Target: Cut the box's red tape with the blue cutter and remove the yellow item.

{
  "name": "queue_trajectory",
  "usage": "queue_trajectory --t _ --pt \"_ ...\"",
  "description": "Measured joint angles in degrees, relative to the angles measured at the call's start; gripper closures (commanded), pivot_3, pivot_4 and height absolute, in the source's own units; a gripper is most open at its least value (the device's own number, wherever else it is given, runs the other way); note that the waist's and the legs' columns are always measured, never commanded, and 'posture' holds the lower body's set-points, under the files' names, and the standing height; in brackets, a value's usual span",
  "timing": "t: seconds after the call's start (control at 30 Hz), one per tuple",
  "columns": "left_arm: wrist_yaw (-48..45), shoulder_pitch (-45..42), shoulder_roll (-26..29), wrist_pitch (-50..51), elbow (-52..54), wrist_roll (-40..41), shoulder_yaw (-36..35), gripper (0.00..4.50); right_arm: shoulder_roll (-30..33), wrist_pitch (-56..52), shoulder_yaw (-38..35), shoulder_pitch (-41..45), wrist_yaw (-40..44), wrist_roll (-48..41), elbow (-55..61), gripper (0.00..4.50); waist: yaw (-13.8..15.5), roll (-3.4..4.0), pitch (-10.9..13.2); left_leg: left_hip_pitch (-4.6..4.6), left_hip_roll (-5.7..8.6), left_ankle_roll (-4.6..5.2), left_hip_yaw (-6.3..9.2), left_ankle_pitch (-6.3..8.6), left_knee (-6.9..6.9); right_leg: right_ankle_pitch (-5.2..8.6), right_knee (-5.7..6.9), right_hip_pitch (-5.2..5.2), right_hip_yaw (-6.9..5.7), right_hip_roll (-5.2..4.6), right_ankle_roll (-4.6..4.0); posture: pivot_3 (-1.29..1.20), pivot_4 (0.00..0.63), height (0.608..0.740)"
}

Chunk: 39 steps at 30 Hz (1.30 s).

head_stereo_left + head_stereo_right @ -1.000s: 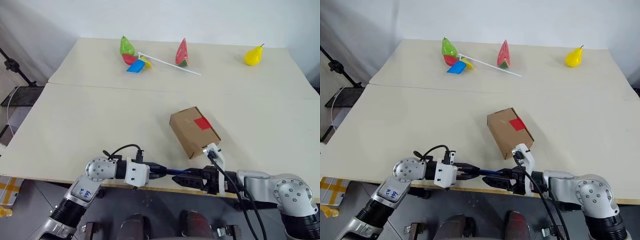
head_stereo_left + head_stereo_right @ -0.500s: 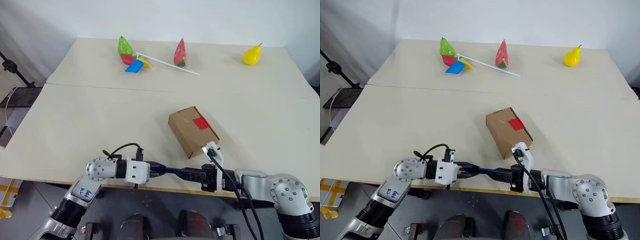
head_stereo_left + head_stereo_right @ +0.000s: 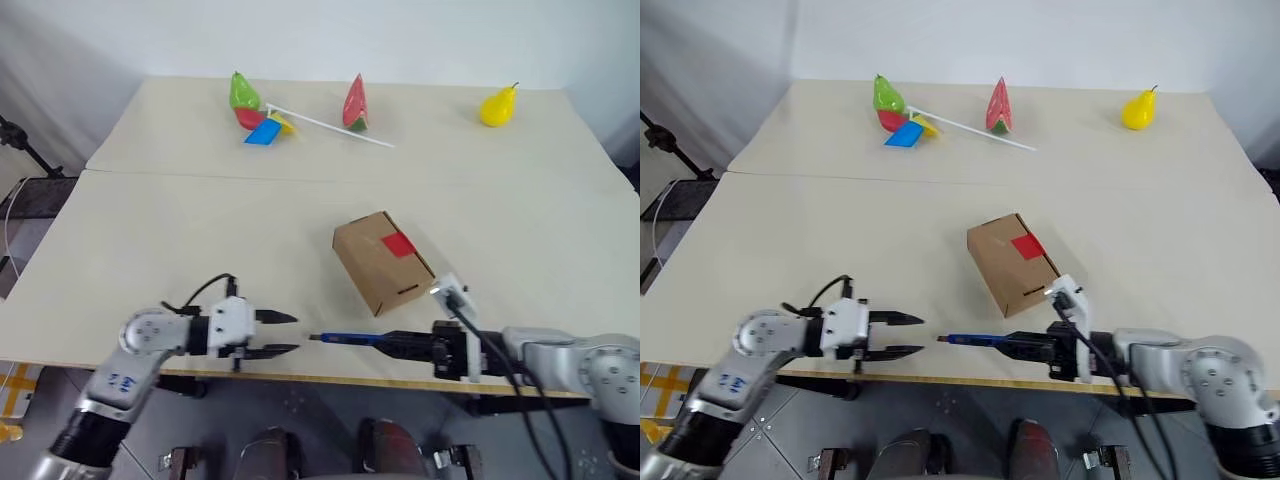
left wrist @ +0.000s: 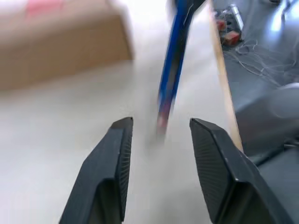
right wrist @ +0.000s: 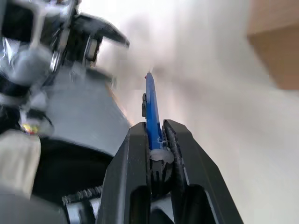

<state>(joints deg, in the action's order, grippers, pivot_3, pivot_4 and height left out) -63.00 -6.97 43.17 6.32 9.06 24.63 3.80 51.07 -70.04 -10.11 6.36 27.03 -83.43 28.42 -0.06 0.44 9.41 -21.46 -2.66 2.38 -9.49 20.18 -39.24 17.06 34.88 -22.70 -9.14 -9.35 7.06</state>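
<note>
Near the desk's front edge, right gripper (image 3: 1045, 348) pinches the blue cutter (image 3: 980, 341) by its end beside the box (image 3: 1008, 263), left gripper (image 3: 902, 335) spread empty; so short a hold risks slipping against the red tape (image 3: 1027, 245).

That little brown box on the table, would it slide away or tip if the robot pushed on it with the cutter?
The box is small plain cardboard lying free on a smooth table, so it would probably slide or turn under a push. It sits low and broad, so tipping seems unlikely. With the red tape on top, downward pressure might dent the flaps.
</note>
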Motion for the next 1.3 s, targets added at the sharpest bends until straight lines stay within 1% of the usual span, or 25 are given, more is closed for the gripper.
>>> queue_trajectory --t 0.07,0.13,0.17,0.2,0.23,0.3,0.33,0.4,0.47,0.53,0.63,0.7,0.77,0.87,0.9,0.93,0.97,1.17,1.3 --pt "-0.37 -1.23 0.42 4.75 -2.70 3.24 -2.94 3.05 3.97 -0.27 -5.93 -3.14 4.46 -2.19 0.98 4.35 0.78 -0.07 0.05 -0.02 0.09 0.01 0.08 0.00 0.00 0.00 -0.05 0.03 0.04 -0.01 0.01 0.00 0.150 0.740" --pt "0.35 -4.65 -0.33 8.73 -6.06 4.86 -4.89 3.65 8.06 -0.71 -13.00 -6.27 7.87 -4.18 1.28 4.35 1.44 -0.20 0.12 -0.05 0.14 0.06 0.07 0.00 -0.01 -0.04 -0.21 0.10 0.04 -0.01 0.07 0.00 0.150 0.740" --pt "1.02 -7.14 -1.73 10.25 -7.57 5.07 -5.07 3.94 9.57 -0.96 -16.27 -7.61 8.95 -4.92 1.38 4.35 1.69 -0.27 0.15 -0.06 0.19 0.09 0.09 -0.01 -0.01 -0.07 -0.25 0.15 0.05 -0.02 0.13 0.00 0.150 0.740" --pt "2.06 -10.48 -4.25 12.06 -8.91 5.24 -4.87 4.32 11.09 -1.15 -19.35 -8.30 9.58 -5.39 1.35 4.35 1.90 -0.33 0.18 -0.06 0.29 0.17 0.12 -0.03 -0.02 -0.14 -0.27 0.19 0.09 -0.07 0.25 0.00 0.150 0.740" --pt "2.83 -13.31 -6.51 13.38 -10.04 5.35 -4.32 4.48 12.00 -1.14 -21.63 -8.43 9.90 -5.66 1.35 4.35 1.94 -0.47 0.22 -0.07 0.34 0.20 0.12 -0.04 -0.02 -0.20 -0.29 0.21 0.11 -0.09 0.33 0.00 0.150 0.740" --pt "4.22 -20.35 -11.88 15.59 -13.90 5.18 -2.45 4.50 14.11 -0.87 -24.62 -7.06 9.90 -5.14 0.12 4.35 1.97 -0.67 0.33 -0.16 0.48 0.29 0.12 -0.08 -0.07 -0.25 -0.40 0.21 0.14 -0.14 0.43 0.00 0.150 0.740" --pt "4.69 -24.49 -14.81 16.21 -16.07 4.69 -1.19 4.50 15.54 -0.15 -25.40 -4.98 9.85 -4.40 -1.11 4.35 1.84 -0.75 0.37 -0.24 0.52 0.34 0.09 -0.11 -0.08 -0.28 -0.51 0.20 0.15 -0.14 0.47 0.00 0.150 0.740" --pt "5.42 -31.81 -18.88 17.16 -20.32 3.13 1.34 4.50 18.52 0.99 -25.86 -0.19 9.80 -2.90 -3.79 4.35 1.59 -0.80 0.40 -0.40 0.60 0.37 0.09 -0.13 -0.14 -0.35 -0.64 0.15 0.12 -0.15 0.60 0.00 0.150 0.740" --pt "6.17 -37.09 -20.78 17.79 -23.42 0.76 3.59 4.50 20.35 1.91 -25.36 3.59 9.58 -1.59 -5.80 4.35 1.27 -0.82 0.41 -0.50 0.81 0.35 0.09 -0.13 -0.13 -0.37 -0.73 0.08 0.06 -0.10 0.63 0.00 0.150 0.740" --pt "7.44 -43.41 -23.42 18.20 -28.11 -2.50 5.67 4.50 21.71 2.67 -21.19 9.12 8.25 0.73 -8.15 4.35 1.06 -0.84 0.43 -0.65 0.83 0.32 0.14 -0.15 -0.11 -0.38 -0.79 -0.03 -0.03 -0.07 0.64 0.00 0.150 0.740" --pt "9.72 -50.29 -27.79 18.74 -33.93 -5.62 7.09 4.50 22.20 3.06 -12.35 17.62 3.97 7.13 -10.88 4.35 1.13 -0.86 0.44 -0.80 0.84 0.31 0.20 -0.15 -0.10 -0.40 -0.84 -0.11 -0.10 -0.06 0.70 0.00 0.150 0.740" --pt "9.56 -51.70 -28.85 18.46 -36.25 -7.62 8.43 4.50 21.71 2.99 -7.61 21.95 1.31 11.07 -12.45 4.35 1.09 -0.84 0.44 -0.82 0.86 0.30 0.19 -0.16 -0.05 -0.42 -0.86 -0.15 -0.10 -0.07 0.73 0.00 0.150 0.740" --pt "9.32 -51.73 -29.71 17.74 -39.10 -10.17 10.14 4.50 19.60 2.92 -3.98 25.81 -0.62 14.98 -13.68 4.35 1.10 -0.84 0.45 -0.90 0.88 0.27 0.23 -0.17 -0.02 -0.43 -0.84 -0.24 -0.17 -0.06 0.76 0.00 0.150 0.740" --pt "10.25 -51.70 -31.98 16.32 -41.58 -13.50 11.99 4.50 17.35 2.60 0.95 29.04 -2.28 20.05 -14.01 4.35 1.44 -0.85 0.46 -1.18 0.91 0.26 0.25 -0.18 -0.06 -0.46 -0.78 -0.53 -0.19 -0.07 0.81 0.00 0.150 0.740" --pt "10.61 -51.83 -32.92 15.59 -41.59 -14.25 12.30 4.50 16.95 2.59 2.23 29.65 -2.40 21.63 -14.06 4.35 1.66 -0.85 0.46 -1.43 0.93 0.27 0.35 -0.19 -0.16 -0.50 -0.76 -0.69 -0.23 -0.07 0.88 0.00 0.150 0.740" --pt "11.17 -52.11 -33.61 15.03 -41.62 -15.24 12.66 4.50 16.24 2.37 3.06 30.42 -2.37 22.83 -14.27 4.35 1.71 -0.85 0.46 -1.79 0.91 0.27 0.37 -0.19 -0.49 -0.52 -0.61 -0.85 -0.38 -0.07 0.92 0.00 0.150 0.740" --pt "11.68 -52.26 -34.12 14.73 -41.67 -15.97 12.90 4.50 15.78 2.25 3.08 30.65 -2.29 23.29 -14.42 4.35 1.77 -0.85 0.46 -1.88 0.93 0.27 0.37 -0.19 -0.59 -0.55 -0.58 -0.86 -0.44 -0.07 0.96 0.00 0.150 0.740" --pt "12.45 -52.32 -35.39 14.84 -41.82 -17.58 12.83 4.50 14.50 -0.35 2.74 31.13 -1.50 24.38 -13.95 4.35 1.68 -0.85 0.46 -1.87 0.93 0.31 0.68 -0.17 -0.73 -0.58 -0.60 -0.77 -0.42 -0.08 1.03 0.00 0.150 0.740" --pt "12.35 -52.31 -36.12 14.94 -42.23 -18.11 12.82 4.50 13.88 -2.10 0.91 30.60 -1.48 24.46 -12.87 4.35 1.64 -0.85 0.46 -1.87 0.93 0.35 0.67 -0.19 -0.84 -0.59 -0.54 -0.75 -0.35 -0.09 1.02 0.00 0.150 0.740"
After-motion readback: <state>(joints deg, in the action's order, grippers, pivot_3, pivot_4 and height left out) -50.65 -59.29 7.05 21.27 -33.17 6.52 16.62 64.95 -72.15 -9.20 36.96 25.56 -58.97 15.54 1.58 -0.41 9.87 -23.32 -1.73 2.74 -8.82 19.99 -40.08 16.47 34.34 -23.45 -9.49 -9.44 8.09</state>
